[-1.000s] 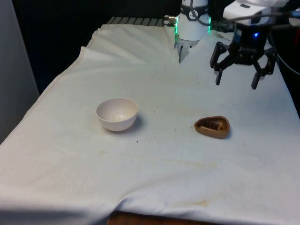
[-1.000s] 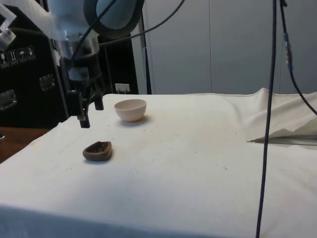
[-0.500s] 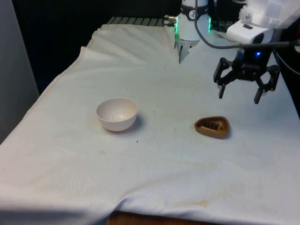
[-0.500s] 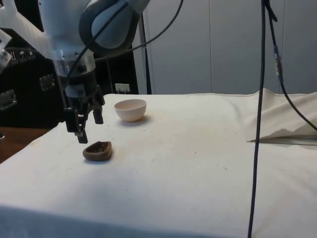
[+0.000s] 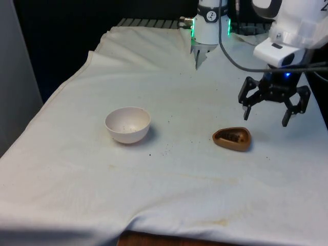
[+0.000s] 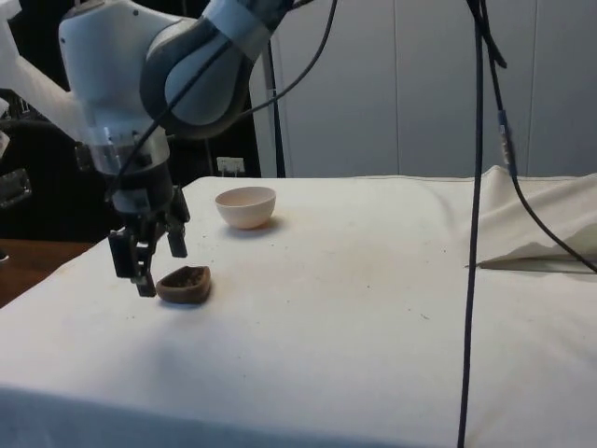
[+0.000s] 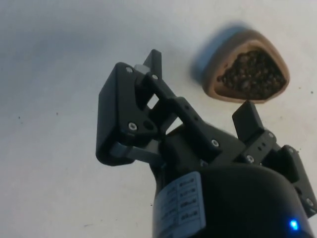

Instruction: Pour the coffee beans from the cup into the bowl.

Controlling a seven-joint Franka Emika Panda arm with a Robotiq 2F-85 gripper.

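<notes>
The brown, rounded-triangular cup (image 5: pixel 232 139) stands upright on the white tablecloth (image 5: pixel 169 195), its opening facing up, toward the front view's right side of the table. Its long axis runs roughly across the front view, with the narrower end toward the front view's left and the broad rounded end toward the front view's right. The wrist view (image 7: pixel 247 69) confirms the outline: one narrow corner and a wider, rounded opposite side, with a thick tan rim around the contents.

The wrist view shows dark coffee beans (image 7: pixel 252 74) filling the cup nearly to the rim. In the front view they appear as a dark patch; in the side view (image 6: pixel 185 283) the cup reads as a low, dark brown form with a speckled top.

The white round bowl (image 5: pixel 127 124) sits upright, well apart from the cup, toward the front view's left. In the side view (image 6: pixel 246 205) it lies beyond the cup.

The black two-finger gripper (image 5: pixel 266 114) hangs above the cloth, clear of the cup, behind it and toward the front view's right. Its jaws are spread wide and hold nothing. In the side view the gripper (image 6: pixel 149 271) is just beside the cup, fingertips pointing down, not touching it.
</notes>
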